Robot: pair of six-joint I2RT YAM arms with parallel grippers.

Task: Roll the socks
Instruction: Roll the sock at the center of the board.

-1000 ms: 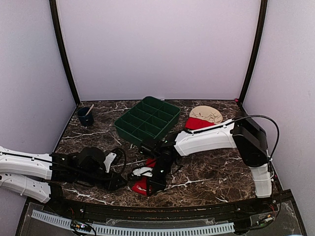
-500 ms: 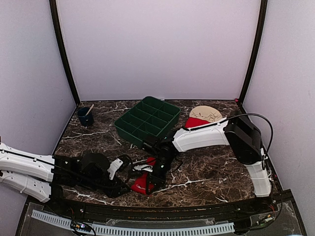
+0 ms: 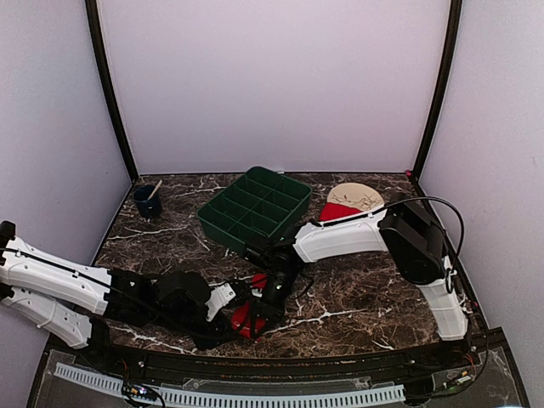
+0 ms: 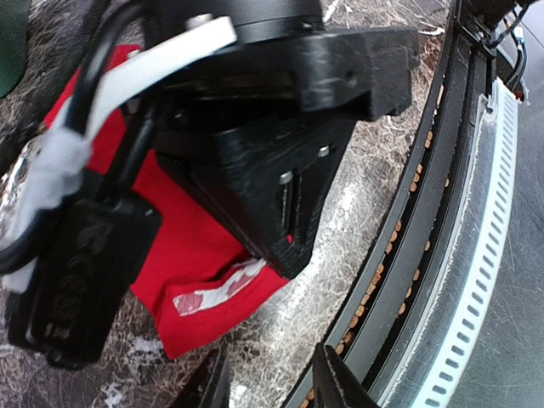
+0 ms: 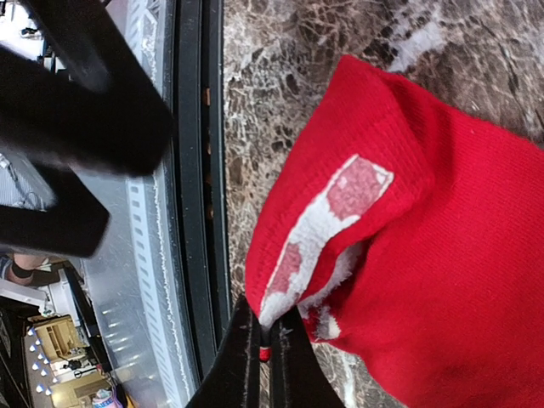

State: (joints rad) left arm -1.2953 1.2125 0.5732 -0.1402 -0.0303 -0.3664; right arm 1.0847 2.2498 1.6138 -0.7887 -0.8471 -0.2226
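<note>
The red sock (image 3: pixel 244 320) lies bunched on the marble tabletop (image 3: pixel 357 289) close to its front edge, a little left of the middle. Its cuff, which carries a worn white mark (image 5: pixel 327 228), points toward that edge. The right gripper (image 5: pixel 266 353) has its fingers pressed together on the cuff's lip beside the mark, pinching the fabric between the tips. The rest of the sock spreads away from the grip across the tabletop.

The right arm rises from its base at the front right corner to a raised elbow. Its white forearm runs leftward over the tabletop, and its black wrist turns down onto the sock.

The left arm lies low, stretched in from the left side along the front edge, with its wrist right beside the sock. The left gripper (image 4: pixel 272 387) faces the cuff end. Its fingers are spread apart with only bare marble between them, and they are not touching the fabric.

A second red sock (image 3: pixel 340 212) lies near the back right corner, partly under a beige piece (image 3: pixel 357 196). The green tray (image 3: pixel 255 208) sits toward the back middle. A dark cup (image 3: pixel 147 202) with a stick in it stands near the back left corner.
</note>
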